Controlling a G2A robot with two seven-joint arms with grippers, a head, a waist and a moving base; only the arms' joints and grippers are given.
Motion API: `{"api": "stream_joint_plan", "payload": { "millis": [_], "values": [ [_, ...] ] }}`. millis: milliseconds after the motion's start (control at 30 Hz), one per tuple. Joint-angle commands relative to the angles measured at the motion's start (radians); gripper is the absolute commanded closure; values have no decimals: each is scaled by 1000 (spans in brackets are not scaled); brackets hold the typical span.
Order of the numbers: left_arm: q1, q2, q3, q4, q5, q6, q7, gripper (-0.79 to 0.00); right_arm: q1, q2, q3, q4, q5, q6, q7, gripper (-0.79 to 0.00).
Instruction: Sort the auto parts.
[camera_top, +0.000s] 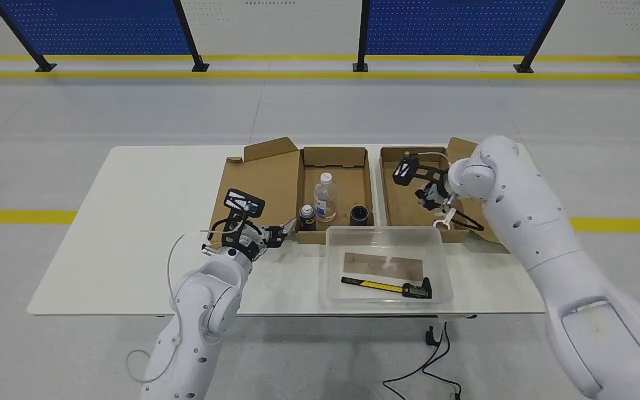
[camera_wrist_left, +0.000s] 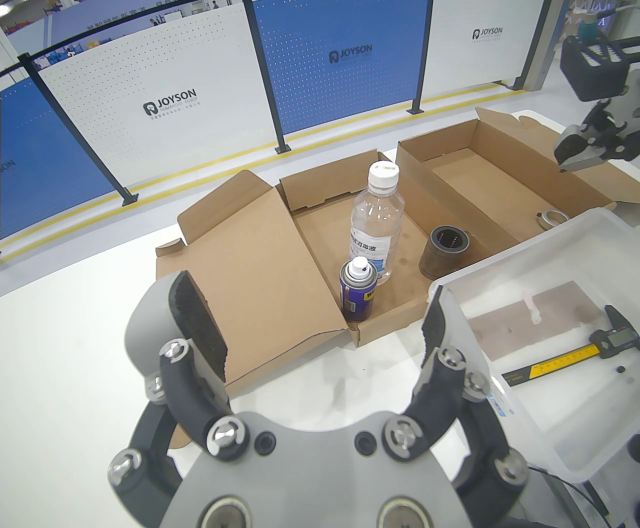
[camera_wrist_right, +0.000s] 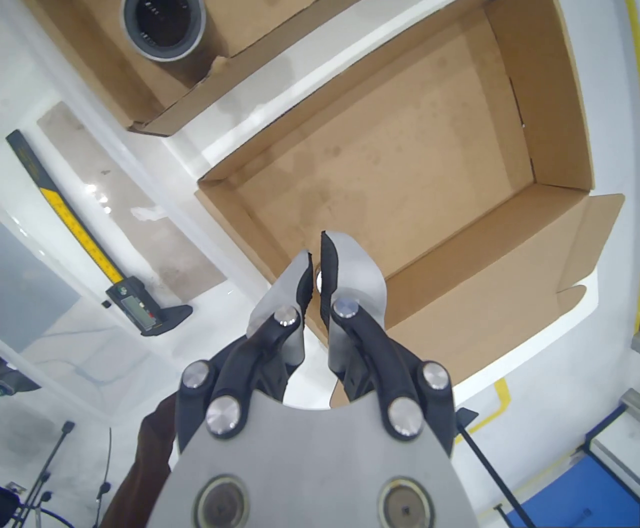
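Your left gripper (camera_wrist_left: 312, 292) spread wide, labelled spray can (camera_wrist_left: 358, 292) just ahead; your right gripper (camera_wrist_right: 316, 248) pinched nearly together above metal ring (camera_wrist_left: 550, 217)

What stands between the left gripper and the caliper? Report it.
The side wall of the clear bin. The caliper lies on the bin's floor, and the open left gripper sits outside that wall, beside the left cardboard box. The bin is open on top, so nothing visible blocks a reach from above.
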Motion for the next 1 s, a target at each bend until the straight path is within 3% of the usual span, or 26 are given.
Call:
{"api": "stream_joint_plan", "payload": {
  "millis": [0,333,567,733,800,967],
  "values": [
    [0,0,0,0,0,0,0,-785,-35,25,19,-97,1,24,17,-86],
    [0,0,0,0,0,0,0,-785,-121,179,3,-473,147,82,76,-145],
    [0,0,0,0,0,0,0,-785,-88,287,-87,-611,376,140,134,-163],
    [0,0,0,0,0,0,0,-785,-36,350,-166,-650,521,182,176,-105],
    [0,0,0,0,0,0,0,-785,-16,368,-193,-649,545,184,177,-68],
    [0,0,0,0,0,0,0,-785,-16,368,-193,-649,545,184,177,-68]
  ]
}}
